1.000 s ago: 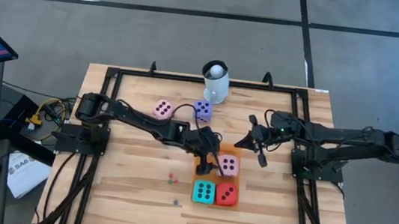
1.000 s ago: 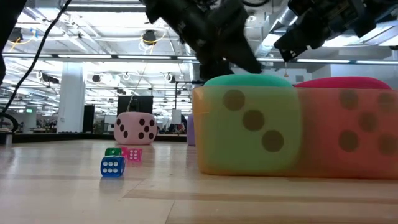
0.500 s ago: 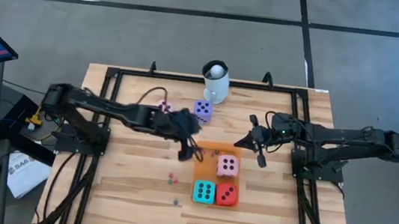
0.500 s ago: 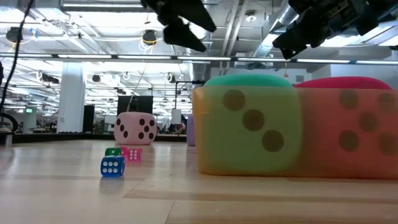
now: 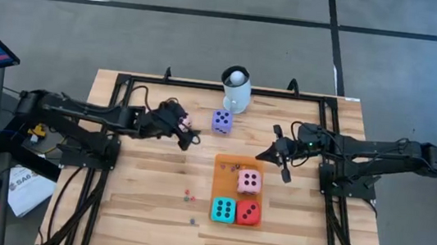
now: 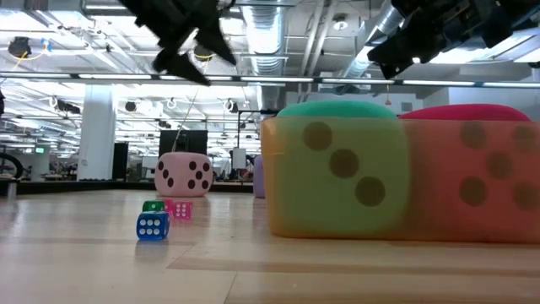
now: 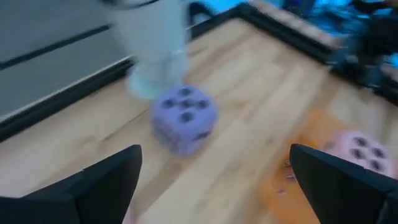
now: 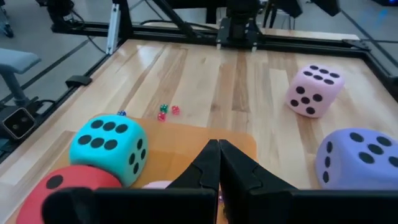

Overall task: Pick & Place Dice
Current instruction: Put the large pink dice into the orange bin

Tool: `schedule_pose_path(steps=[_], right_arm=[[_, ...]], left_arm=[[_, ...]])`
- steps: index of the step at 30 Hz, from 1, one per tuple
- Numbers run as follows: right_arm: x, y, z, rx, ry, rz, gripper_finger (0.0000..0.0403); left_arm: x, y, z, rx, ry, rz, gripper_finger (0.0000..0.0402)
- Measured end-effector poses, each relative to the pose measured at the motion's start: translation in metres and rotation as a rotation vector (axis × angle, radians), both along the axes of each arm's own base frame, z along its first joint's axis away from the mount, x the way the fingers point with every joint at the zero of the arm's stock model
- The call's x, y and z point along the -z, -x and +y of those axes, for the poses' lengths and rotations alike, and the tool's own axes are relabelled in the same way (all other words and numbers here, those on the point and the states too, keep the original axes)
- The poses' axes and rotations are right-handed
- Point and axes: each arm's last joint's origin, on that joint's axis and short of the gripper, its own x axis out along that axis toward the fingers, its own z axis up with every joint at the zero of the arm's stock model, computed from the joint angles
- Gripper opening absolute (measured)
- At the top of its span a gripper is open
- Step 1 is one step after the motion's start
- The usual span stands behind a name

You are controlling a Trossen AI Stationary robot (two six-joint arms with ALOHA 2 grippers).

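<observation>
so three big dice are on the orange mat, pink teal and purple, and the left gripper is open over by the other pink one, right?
Not quite: the third die on the orange mat is red, not purple. The high view shows the pink die, teal die and red die there; the purple die sits on bare wood near the mug. The rest holds: the open left gripper is by the other pink die.

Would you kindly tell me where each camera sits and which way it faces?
High: overhead, tilted down toward the back; both arms, left gripper.
Low: table height, level past teal die; both grippers overhead.
Left wrist: toward purple die; own open fingers.
Right wrist: across table; own shut right gripper.
Shared: purple die.
</observation>
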Motion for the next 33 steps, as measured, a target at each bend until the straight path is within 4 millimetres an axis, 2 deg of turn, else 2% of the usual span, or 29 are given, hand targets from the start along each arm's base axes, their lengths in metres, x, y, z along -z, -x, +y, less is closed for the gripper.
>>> schedule_pose_path(steps=[5,17,26,33], right_arm=[[0.000,0.000,-0.001,0.019,0.007,0.004,0.0000],[0.001,0.000,-0.001,0.021,0.011,0.005,0.0000],[-0.002,-0.001,-0.003,0.076,0.063,-0.025,0.0000],[-0.002,-0.001,-0.003,0.075,0.063,-0.029,0.0000]], left_arm=[[0.008,0.008,0.015,-0.109,0.041,-0.021,0.0400],[0.014,0.014,0.036,-0.203,0.047,0.017,0.0400],[0.033,0.018,0.052,-0.242,0.102,0.175,0.0400],[0.051,0.009,0.066,-0.205,0.143,0.260,0.0400]])
